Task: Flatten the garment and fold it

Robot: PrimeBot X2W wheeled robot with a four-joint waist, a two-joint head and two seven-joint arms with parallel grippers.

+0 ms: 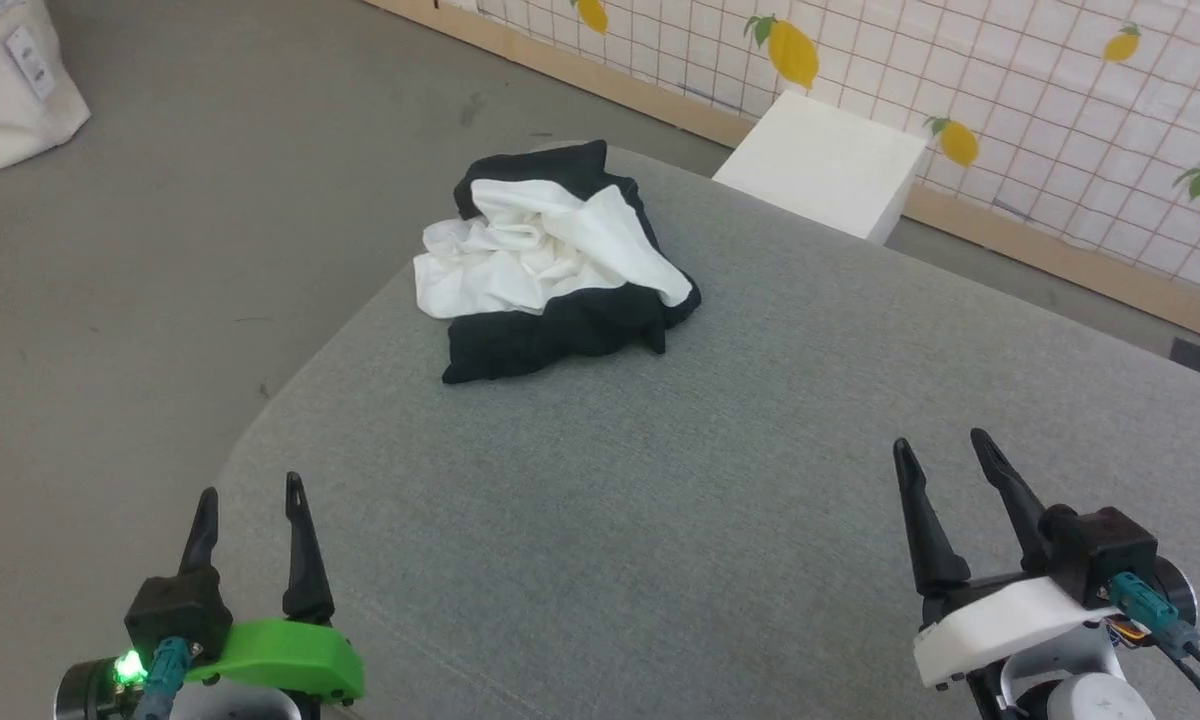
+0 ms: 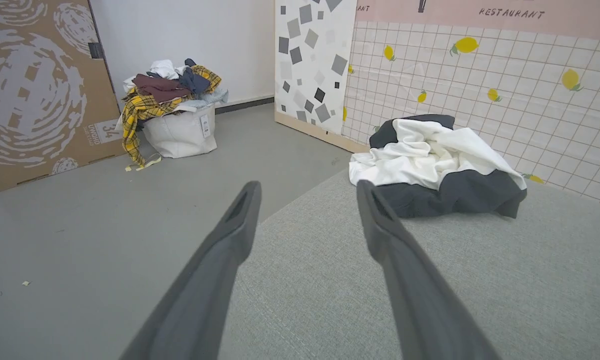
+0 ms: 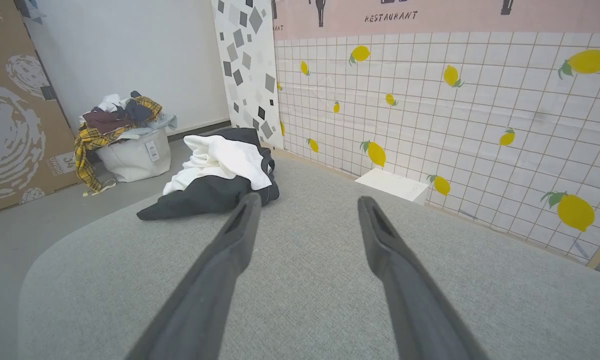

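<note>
While the left gripper (image 1: 250,485) and right gripper (image 1: 939,438) hung by the near edge of the grey bench (image 1: 660,520), jaws spread and pinching nothing, the garment (image 1: 550,270) lay crumpled well apart from them near the far left corner, white cloth bunched over black.

The garment (image 1: 535,255) is white and black, the table (image 1: 660,480) grey; the wall (image 1: 1070,140) shows yellow lemons (image 1: 795,52) on white, pink-lined tiles (image 1: 1045,55).
</note>
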